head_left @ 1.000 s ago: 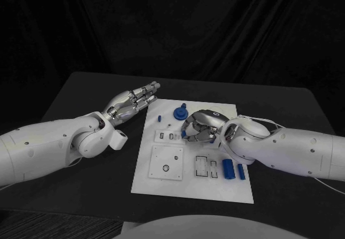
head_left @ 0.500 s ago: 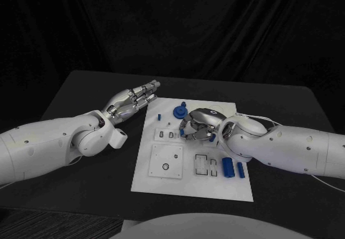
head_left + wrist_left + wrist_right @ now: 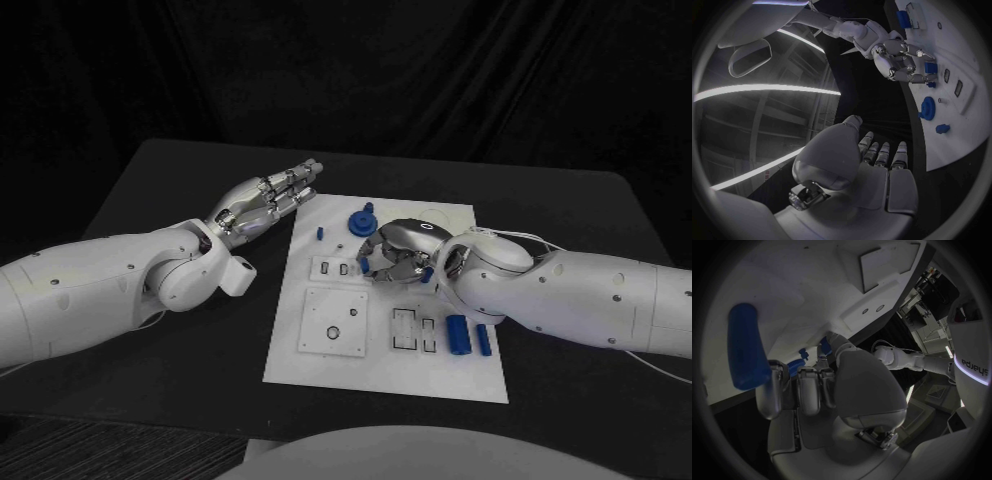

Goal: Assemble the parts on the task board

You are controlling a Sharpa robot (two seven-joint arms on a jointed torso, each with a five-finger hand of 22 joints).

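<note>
The white task board (image 3: 378, 355) lies in the middle of the black table. My right hand (image 3: 398, 248) is curled down over the board's middle and pinches a small blue part (image 3: 930, 67) at its fingertips (image 3: 811, 371); the contact with the board is hidden. Beside the hand a long blue piece (image 3: 745, 347) lies close to its palm. My left hand (image 3: 268, 204) hovers flat with its fingers apart, off the board's far left corner, holding nothing. A blue gear (image 3: 361, 221) and a small blue peg (image 3: 319, 237) stand at the board's far end.
A blue cylinder (image 3: 457, 336) and a blue bar (image 3: 483, 343) lie on the board's near right part. A square recessed panel (image 3: 335, 324) and slotted blocks (image 3: 414, 331) take up its near half. Bare black table (image 3: 577, 215) surrounds the board.
My right hand has shifted a little toward the board's far left and its fingers have eased slightly apart. The left hand has stayed where it was.
</note>
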